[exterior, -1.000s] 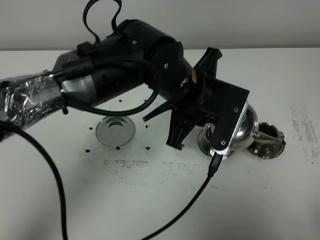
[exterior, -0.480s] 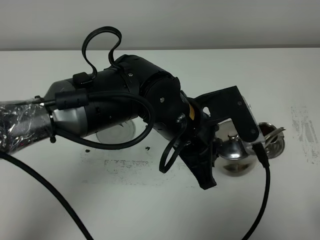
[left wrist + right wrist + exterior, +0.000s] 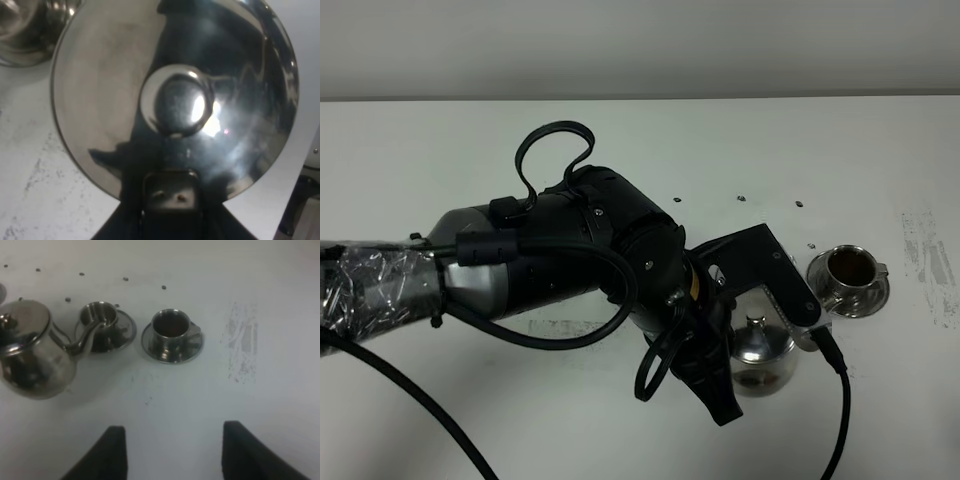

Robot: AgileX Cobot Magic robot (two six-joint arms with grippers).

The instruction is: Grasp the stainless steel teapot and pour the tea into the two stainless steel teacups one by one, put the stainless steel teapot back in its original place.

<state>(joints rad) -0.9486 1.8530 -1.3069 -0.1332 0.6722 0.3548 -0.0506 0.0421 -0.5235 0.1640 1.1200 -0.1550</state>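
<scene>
**The left arm (image 3: 540, 270) has swung the stainless steel teapot (image 3: 30, 347) back from the filled teacup (image 3: 171, 329).**
The left gripper (image 3: 169, 197) looks clamped on the pot's handle; the pot is now nearly upright, its spout at the second teacup (image 3: 100, 320). The right gripper (image 3: 172, 450) hangs spread, empty. One pour looks done.

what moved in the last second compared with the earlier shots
The left gripper carried the stainless steel teapot from farther back on the table toward its near edge, keeping hold throughout. The tea-filled teacup on the right stayed put.
</scene>
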